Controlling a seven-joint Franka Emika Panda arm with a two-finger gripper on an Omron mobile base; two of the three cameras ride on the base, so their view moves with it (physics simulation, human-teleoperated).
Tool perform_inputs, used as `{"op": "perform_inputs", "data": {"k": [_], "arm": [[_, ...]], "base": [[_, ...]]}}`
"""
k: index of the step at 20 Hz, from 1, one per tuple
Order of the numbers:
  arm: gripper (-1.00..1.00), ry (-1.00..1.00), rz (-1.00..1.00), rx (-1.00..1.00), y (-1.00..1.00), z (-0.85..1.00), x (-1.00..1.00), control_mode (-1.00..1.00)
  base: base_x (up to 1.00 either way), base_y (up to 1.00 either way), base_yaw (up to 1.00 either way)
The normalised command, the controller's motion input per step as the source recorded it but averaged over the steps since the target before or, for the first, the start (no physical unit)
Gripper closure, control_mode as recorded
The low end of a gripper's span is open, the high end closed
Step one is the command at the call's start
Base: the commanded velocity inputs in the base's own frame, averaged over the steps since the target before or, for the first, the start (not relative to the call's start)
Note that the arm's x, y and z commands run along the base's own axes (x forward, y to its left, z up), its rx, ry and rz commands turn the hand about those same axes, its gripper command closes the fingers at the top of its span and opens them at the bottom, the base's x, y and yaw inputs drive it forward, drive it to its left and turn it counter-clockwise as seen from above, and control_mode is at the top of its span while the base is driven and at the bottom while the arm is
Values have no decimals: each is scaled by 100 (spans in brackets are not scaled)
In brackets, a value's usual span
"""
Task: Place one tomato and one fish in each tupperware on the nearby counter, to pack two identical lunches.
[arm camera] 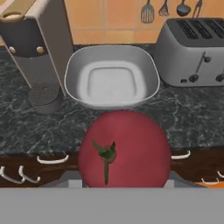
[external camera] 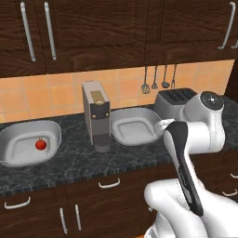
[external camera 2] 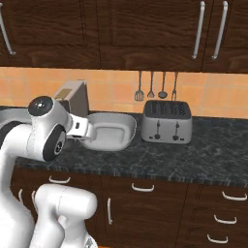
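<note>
Gripper (arm camera: 124, 186) closed on a tomato (arm camera: 124, 149), short of the empty right tray (arm camera: 112, 76); left tray (external camera: 51, 128) contains another tomato (external camera: 41, 144).

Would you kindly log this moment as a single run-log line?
phase: carrying | gripper: shut on second tomato | target: empty right tupperware on counter | left tupperware: first tomato inside | fish: none packed

Counter (external camera: 69, 162): dark speckled stone, faint sheen. Tupperware (arm camera: 112, 75): pale grey, smooth, matt, plastic-looking. Toaster (external camera 2: 166, 122): brushed silver metal. Cabinets (external camera: 116, 28): dark wood grain, curved metal handles. Backsplash (external camera 2: 116, 89): orange tile, matt. Held tomato (arm camera: 124, 151): smooth red skin, green stem.
</note>
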Motion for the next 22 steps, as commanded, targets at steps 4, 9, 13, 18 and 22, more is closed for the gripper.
{"op": "perform_inputs", "data": {"k": [4, 9, 13, 18, 22], "arm": [[100, 18, 0, -3, 5, -27, 100, -100], [100, 4, -5, -5, 0, -26, 100, -100], [100, 1, 1, 1, 0, -29, 100, -100], [100, 1, 9, 2, -6, -51, 100, -100], [100, 7, 11, 3, -8, -72, 100, -100]], "base": [[0, 0, 0], [0, 0, 0], [0, 0, 0], [0, 0, 0], [0, 0, 0]]}}
